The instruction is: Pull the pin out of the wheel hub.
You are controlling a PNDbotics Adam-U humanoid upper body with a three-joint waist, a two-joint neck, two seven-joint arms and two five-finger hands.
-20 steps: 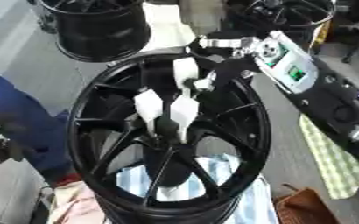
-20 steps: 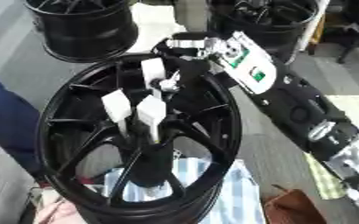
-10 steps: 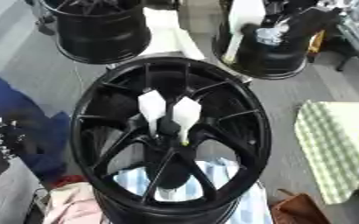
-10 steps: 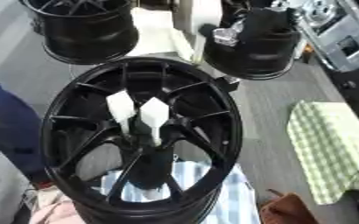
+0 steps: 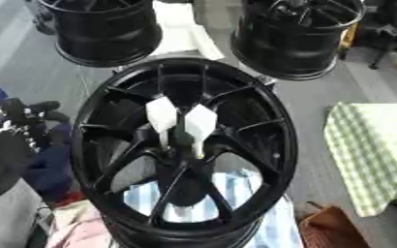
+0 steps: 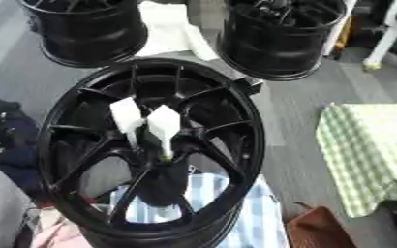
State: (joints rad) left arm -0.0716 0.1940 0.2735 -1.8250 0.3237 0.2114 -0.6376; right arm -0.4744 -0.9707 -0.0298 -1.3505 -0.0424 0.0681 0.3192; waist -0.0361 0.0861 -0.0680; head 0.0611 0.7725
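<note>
A large black wheel hub (image 5: 96, 145) stands tilted in the middle of both views. Two white paddle-shaped pieces (image 5: 199, 122) stick up side by side from its centre bore, the left one (image 6: 126, 115) a little higher. I cannot make out which white piece is the pin. My left hand (image 5: 34, 110) shows black at the left edge, beside the rim and apart from it, fingers relaxed and holding nothing. My right hand is at the upper right edge of the right eye's view, holding a white piece.
Two more black wheels (image 5: 104, 29) (image 5: 299, 36) stand at the back. A green-checked cloth (image 5: 371, 155) lies to the right and a brown basket (image 5: 329, 230) at the lower right. A blue-striped cloth (image 5: 236, 193) lies under the hub.
My right arm, which reached over the hub's top, has drawn back up and to the right, to the edge of the right eye's view, with a white piece. The other white pieces still stand in the hub. The camera has shifted.
</note>
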